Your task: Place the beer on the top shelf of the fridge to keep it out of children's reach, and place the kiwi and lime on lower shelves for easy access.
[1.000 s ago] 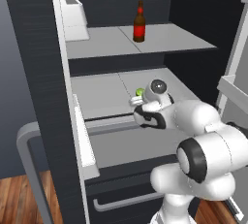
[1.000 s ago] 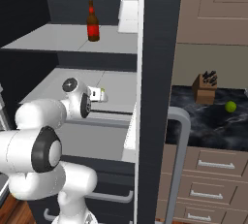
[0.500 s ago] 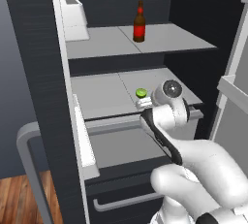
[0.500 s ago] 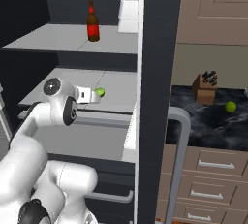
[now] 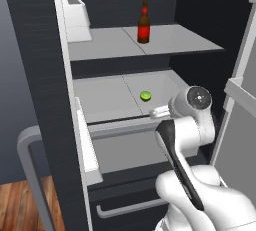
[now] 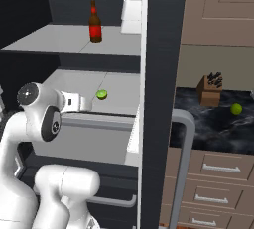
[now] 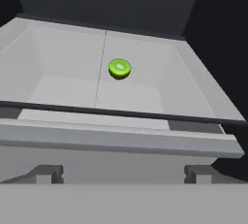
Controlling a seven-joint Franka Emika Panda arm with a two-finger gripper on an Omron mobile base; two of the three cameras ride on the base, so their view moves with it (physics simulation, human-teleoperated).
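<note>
The fridge [image 5: 37, 75] stands open. On its top shelf [image 5: 175, 42] the beer [image 5: 144, 23] stands upright near the centre seam, about midway between the front and back edges; the right base view shows the same bottle [image 6: 95, 23] a little towards the back of that slab.

One shelf down [image 5: 105, 100], the kiwi [image 5: 145, 95] lies cut face up, just right of the centre seam and roughly midway front to back. In the hand view it [image 7: 119, 68] sits alone on the pale grey floor of that shelf [image 7: 53, 87], beyond the front lip, touching nothing else.

The gripper [image 7: 121, 174] hangs in front of that lip, apart from the kiwi, its two fingertips spread wide with nothing between them. From the left base view its white hand [image 5: 161, 111] is level with the shelf's front edge, to the right of the seam.

The lime [image 6: 236, 108] rests on the dark counter [image 6: 208, 124] right of the fridge, near a knife block [image 6: 209, 89], well apart from the arm.
</note>
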